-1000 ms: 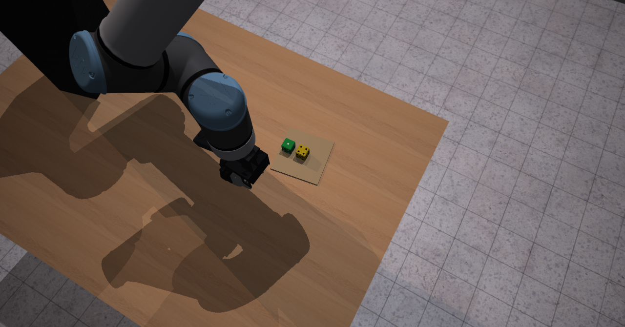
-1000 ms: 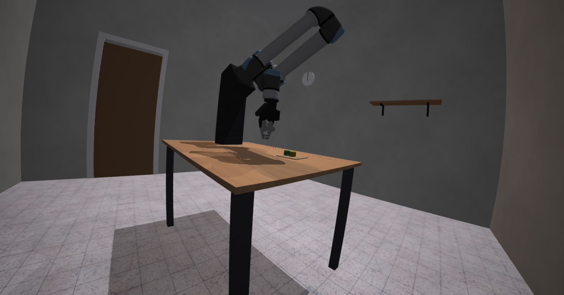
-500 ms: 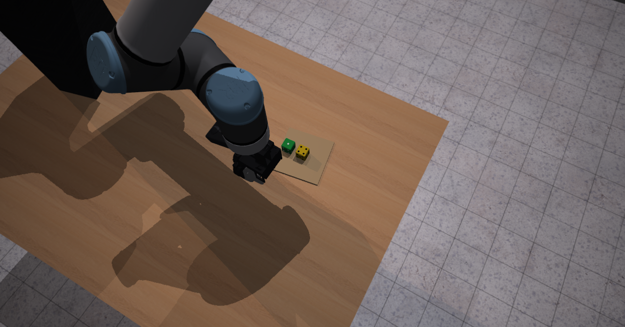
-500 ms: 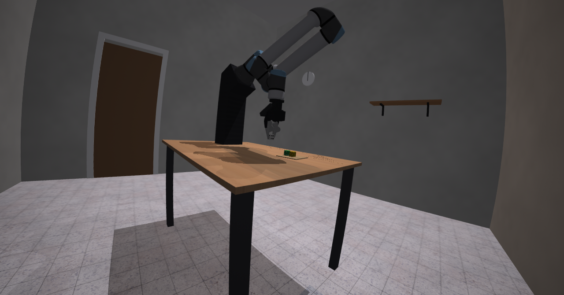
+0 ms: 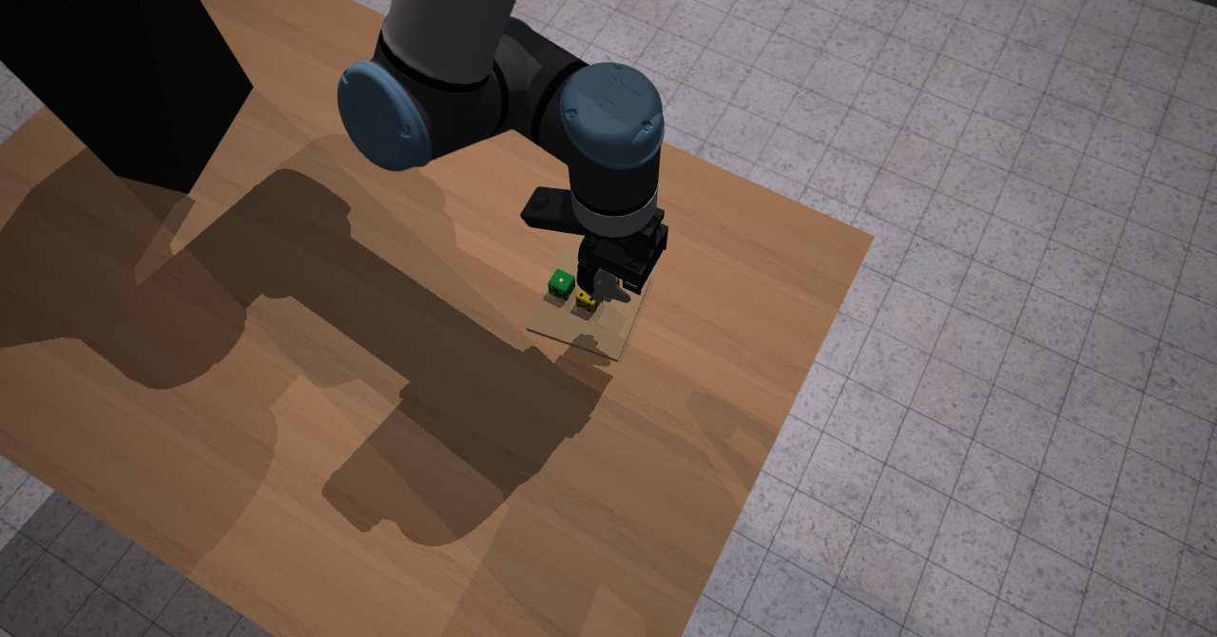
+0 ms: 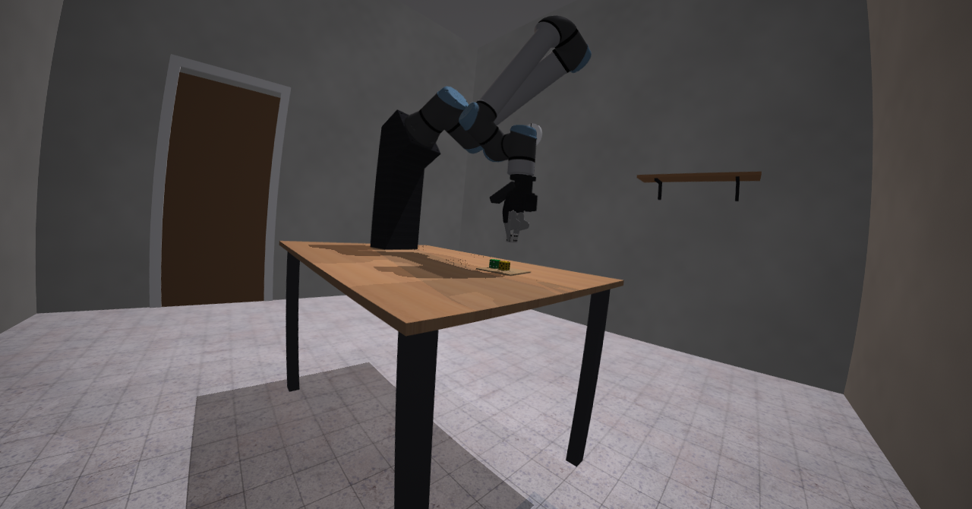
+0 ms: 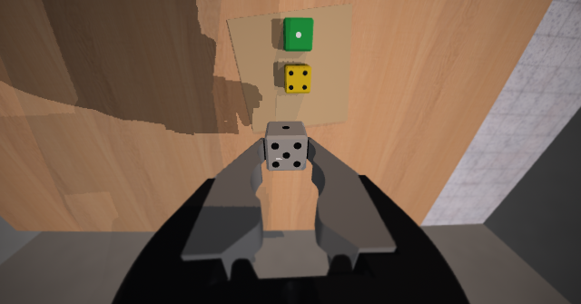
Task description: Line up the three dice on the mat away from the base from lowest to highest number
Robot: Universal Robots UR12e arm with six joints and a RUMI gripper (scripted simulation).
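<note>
My gripper (image 6: pixel 512 237) (image 7: pixel 285 139) is shut on a white die (image 7: pixel 286 153), with five pips on its upper face, and holds it well above the table. In the wrist view it appears past the mat's lower edge. The green die (image 5: pixel 560 283) (image 6: pixel 493 263) (image 7: pixel 298 34), showing one on top, sits flat on the tan mat (image 5: pixel 551 323) (image 7: pixel 331 106) on the side nearer the base. The yellow die (image 5: pixel 587 300) (image 6: pixel 504 265) (image 7: pixel 298 79), showing four, sits flat farther from the base, with a gap between them. The gripper hides part of the yellow die and mat in the top view.
The black robot pedestal (image 5: pixel 183 97) (image 6: pixel 397 186) stands at one end of the wooden table (image 5: pixel 740 250) (image 6: pixel 421 305). The table's far edge lies beyond the mat. Arm shadows cross the table beside the mat. A wall shelf (image 6: pixel 699 177) is well away from the arm.
</note>
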